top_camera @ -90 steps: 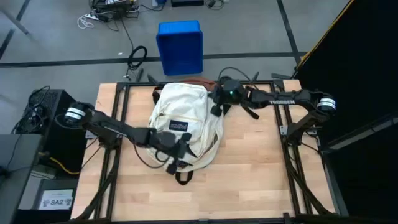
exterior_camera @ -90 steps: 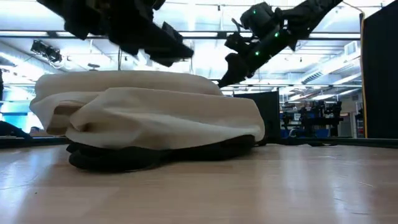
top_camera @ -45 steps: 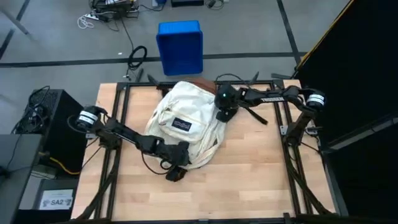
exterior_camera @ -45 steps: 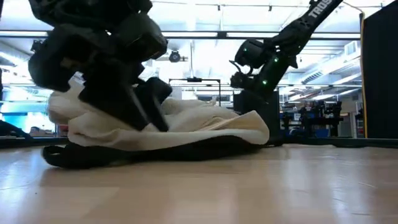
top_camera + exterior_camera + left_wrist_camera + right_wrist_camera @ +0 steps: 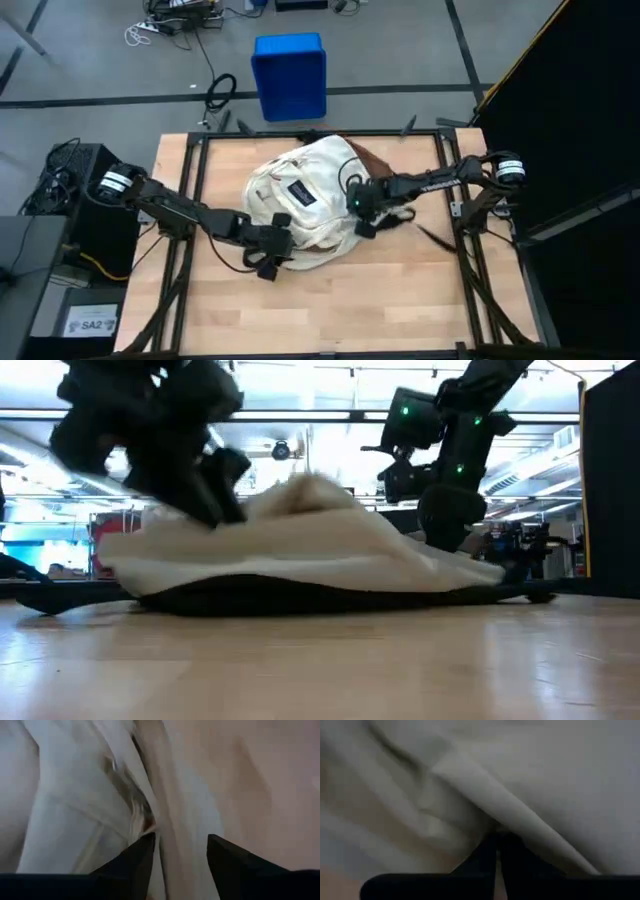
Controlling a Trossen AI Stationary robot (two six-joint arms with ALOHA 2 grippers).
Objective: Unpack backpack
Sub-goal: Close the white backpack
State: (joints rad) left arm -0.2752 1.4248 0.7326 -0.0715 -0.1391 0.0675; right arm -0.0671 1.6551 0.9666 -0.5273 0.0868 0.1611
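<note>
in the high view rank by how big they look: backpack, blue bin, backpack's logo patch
1. backpack, clearly the largest.
2. blue bin on the floor beyond the table; it sits lower, so its true size is uncertain.
3. logo patch, the smallest.

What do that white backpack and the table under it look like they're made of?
The backpack looks like soft matte woven cloth, cream with a brown base: it folds and creases under the grippers. The table looks like pale wood with a smooth, slightly glossy finish, showing plank lines.

arms: two, dark, jointed | base cuffs: white bands | right arm: white lettering behind the claw, green lights at wrist | fingers [image 5: 131, 865]: black, tapered
</note>
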